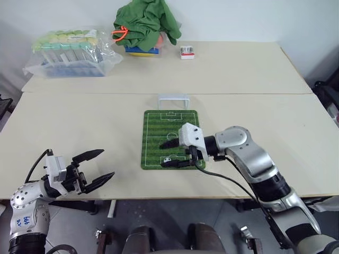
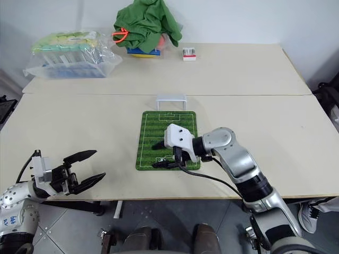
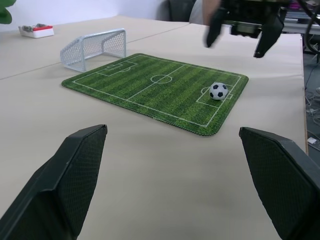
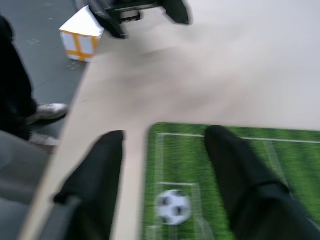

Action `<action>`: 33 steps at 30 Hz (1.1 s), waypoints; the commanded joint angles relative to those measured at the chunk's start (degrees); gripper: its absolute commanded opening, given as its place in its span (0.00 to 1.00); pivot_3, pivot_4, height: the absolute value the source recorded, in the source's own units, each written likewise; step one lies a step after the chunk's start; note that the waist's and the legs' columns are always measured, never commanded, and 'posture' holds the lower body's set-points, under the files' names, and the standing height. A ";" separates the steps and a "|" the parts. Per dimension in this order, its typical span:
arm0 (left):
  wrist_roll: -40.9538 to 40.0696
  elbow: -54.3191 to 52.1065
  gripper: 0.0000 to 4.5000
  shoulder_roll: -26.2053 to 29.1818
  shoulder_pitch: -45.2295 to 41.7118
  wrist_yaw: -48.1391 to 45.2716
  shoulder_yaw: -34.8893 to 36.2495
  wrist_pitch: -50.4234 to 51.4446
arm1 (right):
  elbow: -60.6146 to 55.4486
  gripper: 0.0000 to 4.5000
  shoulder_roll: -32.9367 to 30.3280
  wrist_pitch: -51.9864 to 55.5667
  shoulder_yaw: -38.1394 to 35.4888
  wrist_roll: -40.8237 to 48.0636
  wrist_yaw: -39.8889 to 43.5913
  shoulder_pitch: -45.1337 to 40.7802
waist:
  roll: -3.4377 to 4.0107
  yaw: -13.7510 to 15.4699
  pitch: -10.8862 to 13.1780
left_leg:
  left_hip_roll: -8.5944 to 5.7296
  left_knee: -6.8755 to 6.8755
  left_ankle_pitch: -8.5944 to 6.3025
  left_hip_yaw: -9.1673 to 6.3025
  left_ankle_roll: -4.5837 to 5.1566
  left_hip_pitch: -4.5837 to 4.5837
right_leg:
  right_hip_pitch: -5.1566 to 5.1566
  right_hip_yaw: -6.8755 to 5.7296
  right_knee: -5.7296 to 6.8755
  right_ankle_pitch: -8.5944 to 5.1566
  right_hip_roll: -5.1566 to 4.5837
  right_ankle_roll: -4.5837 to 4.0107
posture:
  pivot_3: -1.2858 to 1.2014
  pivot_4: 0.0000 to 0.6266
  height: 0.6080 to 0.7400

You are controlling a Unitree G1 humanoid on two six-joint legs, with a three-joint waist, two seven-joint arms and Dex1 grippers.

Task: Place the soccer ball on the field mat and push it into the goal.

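Hovering my right claw (image 1: 175, 153) spread above the soccer ball (image 1: 167, 159), which rests on the field mat (image 1: 169, 138) at the end farthest from the goal (image 1: 174, 99); a skewed push could roll it wide.

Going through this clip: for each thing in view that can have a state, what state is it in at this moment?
soccer ball: resting on the mat in the near penalty box, not gripped
field mat: lying flat on the table
goal: upright at the mat's far end, nothing inside
right gripper: open, above the ball
left gripper: open, holding nothing
green cloth: bunched in a heap
plastic bag: filled, lying down
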 commanded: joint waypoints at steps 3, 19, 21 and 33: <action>-0.98 -0.60 1.00 0.40 -0.43 -0.60 0.58 0.42 | -1.87 0.10 -1.24 -0.18 2.15 -0.51 -0.37 2.54 | 0.00 -0.07 0.00 | -0.12 0.00 0.00 0.02 0.00 0.01 | 0.00 -0.01 0.00 0.00 0.01 0.00 | 0.52 0.24 1.00; -0.93 -0.85 1.00 0.71 -0.70 -0.73 1.06 1.08 | 23.77 0.01 5.95 -9.96 -2.42 -5.16 -8.44 -9.57 | 0.02 -0.64 0.04 | -0.21 0.01 0.00 0.07 0.00 0.02 | -0.01 0.02 0.01 0.00 0.02 0.00 | 0.52 0.24 1.00; -0.62 -0.09 1.00 0.85 -1.40 -0.70 1.00 0.87 | 31.15 0.01 6.10 -12.81 -6.05 -5.66 -13.06 -15.11 | 0.02 -0.74 0.05 | -0.19 0.02 0.03 0.07 -0.02 0.02 | -0.02 0.04 0.03 0.00 0.01 0.00 | 0.52 0.24 1.00; -0.06 3.75 1.00 -0.26 -7.12 3.56 1.40 1.03 | 40.68 0.01 3.73 -17.41 -14.94 -3.81 -14.54 -23.72 | 0.04 -1.14 0.06 | -0.22 -0.17 -0.01 -0.06 -0.05 -0.04 | -0.10 -0.13 0.06 0.00 0.02 0.00 | 0.52 0.24 1.00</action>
